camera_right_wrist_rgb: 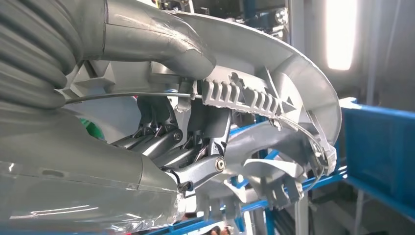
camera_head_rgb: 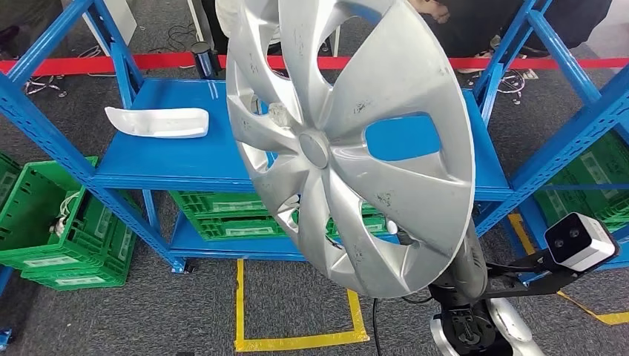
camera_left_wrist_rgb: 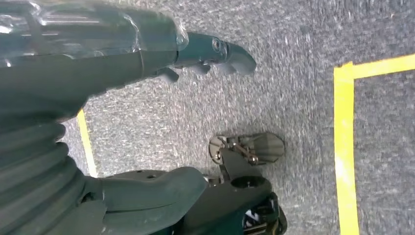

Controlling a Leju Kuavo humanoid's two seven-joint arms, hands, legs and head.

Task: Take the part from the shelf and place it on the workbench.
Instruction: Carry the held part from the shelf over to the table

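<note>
Starting at your left, the left hand (camera_left_wrist_rgb: pixel 210 54) hangs over grey carpet (camera_left_wrist_rgb: pixel 293 98) and yellow floor tape (camera_left_wrist_rgb: pixel 345 147), fingers loosely apart with nothing in them; it looks spare for this carry. On the blue steel shelf (camera_head_rgb: pixel 170 159) a white curved plastic part (camera_head_rgb: pixel 157 122) lies flat toward the left end, with green plastic crates (camera_head_rgb: pixel 52 222) on the floor and lower tier. At centre, the silver spoked plastic wheel cover (camera_head_rgb: pixel 348 141) is up off the shelf, tilted, close to your camera. The right hand (camera_right_wrist_rgb: pixel 186 147) grips it from behind, fingers through an opening and thumb over the ribbed rim, probably so the wide disc cannot swing. A red barrier tape (camera_head_rgb: pixel 89 65) crosses behind. No workbench is visible, so you likely must turn.
</note>
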